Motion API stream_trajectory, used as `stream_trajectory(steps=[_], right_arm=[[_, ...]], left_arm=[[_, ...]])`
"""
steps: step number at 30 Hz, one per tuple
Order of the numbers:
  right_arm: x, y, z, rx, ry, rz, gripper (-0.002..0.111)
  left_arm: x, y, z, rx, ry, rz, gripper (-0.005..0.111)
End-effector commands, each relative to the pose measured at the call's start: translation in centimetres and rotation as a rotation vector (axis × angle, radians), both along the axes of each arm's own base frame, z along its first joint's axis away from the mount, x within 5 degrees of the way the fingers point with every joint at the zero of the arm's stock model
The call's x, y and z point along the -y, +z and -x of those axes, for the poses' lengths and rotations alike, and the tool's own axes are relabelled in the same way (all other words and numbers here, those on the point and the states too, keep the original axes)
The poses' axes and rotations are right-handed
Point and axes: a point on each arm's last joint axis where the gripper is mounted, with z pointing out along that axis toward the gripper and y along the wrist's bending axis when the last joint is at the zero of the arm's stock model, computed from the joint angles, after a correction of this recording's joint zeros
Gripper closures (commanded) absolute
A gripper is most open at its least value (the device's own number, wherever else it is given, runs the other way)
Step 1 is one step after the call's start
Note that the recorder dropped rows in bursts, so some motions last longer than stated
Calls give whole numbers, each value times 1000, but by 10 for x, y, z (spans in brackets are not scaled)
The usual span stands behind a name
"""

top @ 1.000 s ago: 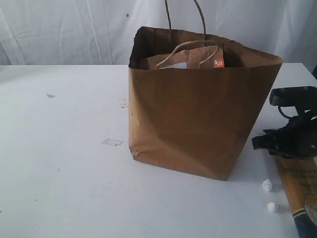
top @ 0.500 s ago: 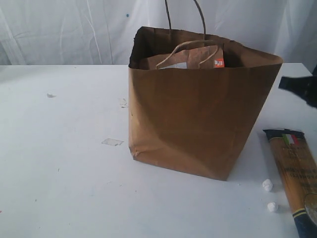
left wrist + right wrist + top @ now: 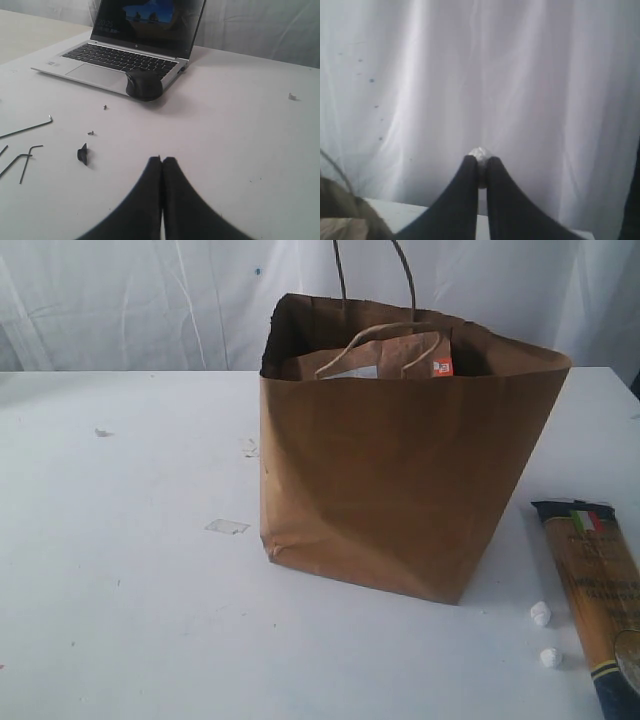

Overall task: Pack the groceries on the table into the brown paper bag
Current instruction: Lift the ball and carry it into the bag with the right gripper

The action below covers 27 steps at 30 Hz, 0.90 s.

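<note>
Left claw [image 3: 161, 159] closed, empty | right claw [image 3: 480, 160] pinching crumpled white lump [image 3: 479, 152] | kraft bag [image 3: 400, 480] upright

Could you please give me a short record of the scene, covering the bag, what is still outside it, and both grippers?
bag: brown paper bag upright on the table, top open
inside bag: brown labelled pouch showing at the rim
outside bag: spaghetti packet lying flat on the table
left gripper: shut, empty
right gripper: shut on small pale lump

The long spaghetti packet [image 3: 595, 600] runs off the exterior view's lower edge.
</note>
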Motion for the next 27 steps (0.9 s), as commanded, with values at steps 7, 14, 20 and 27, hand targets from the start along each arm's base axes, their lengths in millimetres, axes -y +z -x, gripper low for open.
stream_trajectory(steps=[7, 14, 20, 27], right_arm=[[-38, -3, -38, -254, 137, 86, 108], [-42, 7, -69, -497, 58, 101, 108], [-58, 9, -72, -514, 243, 191, 108], [-80, 11, -67, -491, 503, 239, 108]], left_arm=[[0, -1, 0, -1, -4, -14, 107], [0, -1, 0, -1, -4, -14, 107], [0, -1, 0, -1, -4, -14, 107], [0, -1, 0, -1, -4, -14, 107]])
